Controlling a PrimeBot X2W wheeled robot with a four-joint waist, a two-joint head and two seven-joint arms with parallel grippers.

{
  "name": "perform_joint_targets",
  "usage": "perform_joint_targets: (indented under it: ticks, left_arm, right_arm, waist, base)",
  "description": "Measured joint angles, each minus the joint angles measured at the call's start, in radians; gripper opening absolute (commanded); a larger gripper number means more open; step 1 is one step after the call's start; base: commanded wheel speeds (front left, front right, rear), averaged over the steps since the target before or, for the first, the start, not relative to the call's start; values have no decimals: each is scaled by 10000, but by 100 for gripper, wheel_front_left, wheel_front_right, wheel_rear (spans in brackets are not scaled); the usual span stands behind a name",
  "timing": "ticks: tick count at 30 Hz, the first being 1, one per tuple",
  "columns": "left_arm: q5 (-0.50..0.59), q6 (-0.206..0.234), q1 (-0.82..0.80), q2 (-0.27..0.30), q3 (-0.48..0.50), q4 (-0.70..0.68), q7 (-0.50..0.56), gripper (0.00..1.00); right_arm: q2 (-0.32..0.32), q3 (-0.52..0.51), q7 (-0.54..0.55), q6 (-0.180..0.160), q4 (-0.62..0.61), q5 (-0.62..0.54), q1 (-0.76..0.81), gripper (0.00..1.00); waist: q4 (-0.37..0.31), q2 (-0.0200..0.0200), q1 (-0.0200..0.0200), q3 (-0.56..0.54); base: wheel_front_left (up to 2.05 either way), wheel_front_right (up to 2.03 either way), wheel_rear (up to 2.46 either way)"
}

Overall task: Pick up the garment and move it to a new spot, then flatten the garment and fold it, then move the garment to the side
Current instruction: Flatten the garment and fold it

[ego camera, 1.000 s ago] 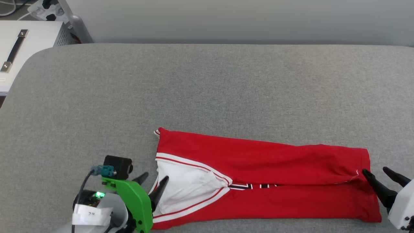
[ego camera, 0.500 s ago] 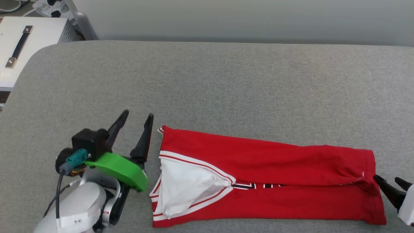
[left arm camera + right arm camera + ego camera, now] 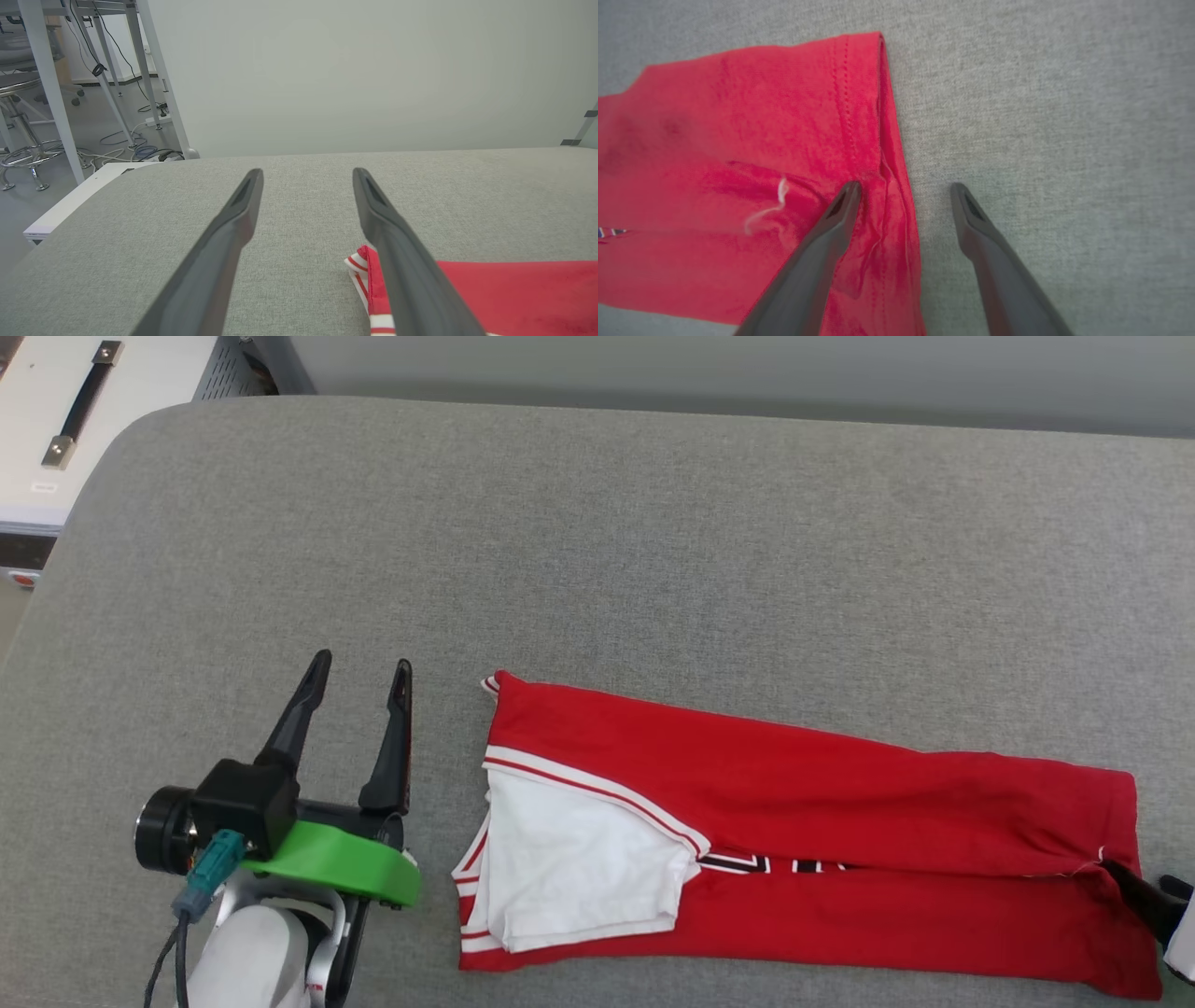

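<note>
In the lower right half of the head view, the garment point(image 3: 794, 840) lies on the grey cloth-covered desk point(image 3: 653, 523), folded lengthwise into a long red band that slopes slightly down toward the right. At its left end a white sleeve point(image 3: 579, 887) with red-and-white striped trim lies flat on top. A sliver of black, white-outlined lettering point(image 3: 775, 865) peeks out along the middle fold. Its right end is a stitched hem, a little puckered, with a loose pale thread point(image 3: 768, 207) showing in the right wrist view.

The left gripper point(image 3: 362, 661) sits at the lower left of the head view. Its fingers are spread apart, holding nothing and pointing up the frame, just beside the garment's left end but clear of it. In the left wrist view the left gripper point(image 3: 306, 171) looks level across the desk toward a pale wall, with the striped collar corner beside its right-hand finger.

The right gripper point(image 3: 1153, 887) enters at the lower right edge of the head view, its fingers apart. In the right wrist view it straddles the hem: one finger point(image 3: 831, 224) is over red cloth, the other over bare grey. Whether they touch the cloth I cannot tell.

Broad bare desk spreads above the garment to the far edge and the rounded upper-left corner, where a white cabinet point(image 3: 37, 439) stands
</note>
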Motion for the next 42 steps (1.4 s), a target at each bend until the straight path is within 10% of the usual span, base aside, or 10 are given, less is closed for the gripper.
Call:
perform_joint_targets:
  ticks: [10, 25, 26, 28, 42]
  left_arm:
    - [1076, -1218, 182, -1246, 1164, 445, 2, 100]
    - [1465, -1540, 285, -1770, 1655, 732, 2, 100]
    - [1465, -1540, 285, -1795, 1655, 740, 2, 100]
    - [1465, -1542, 285, -1804, 1632, 746, 2, 100]
    - [1432, -1584, 303, -1795, 1618, 859, 2, 100]
  right_arm:
    - [96, 146, 146, -17, 453, 370, -165, 100]
    - [460, 1147, 82, -19, 644, 589, -391, 100]
    - [460, 1189, 38, -19, 665, 612, -406, 87]
    - [453, 1260, -19, -19, 713, 627, -430, 0]
    - [81, 1381, -1429, 12, 1266, 790, -433, 0]
  waist:
    - [347, 0, 0, 227]
    - [282, 0, 0, 10]
    - [272, 0, 0, 13]
    - [260, 0, 0, 12]
    - [135, 0, 0, -336]
  base:
    - [0, 0, 0]
    - [0, 0, 0]
    - [0, 0, 0]
    - [0, 0, 0]
    - [0, 0, 0]
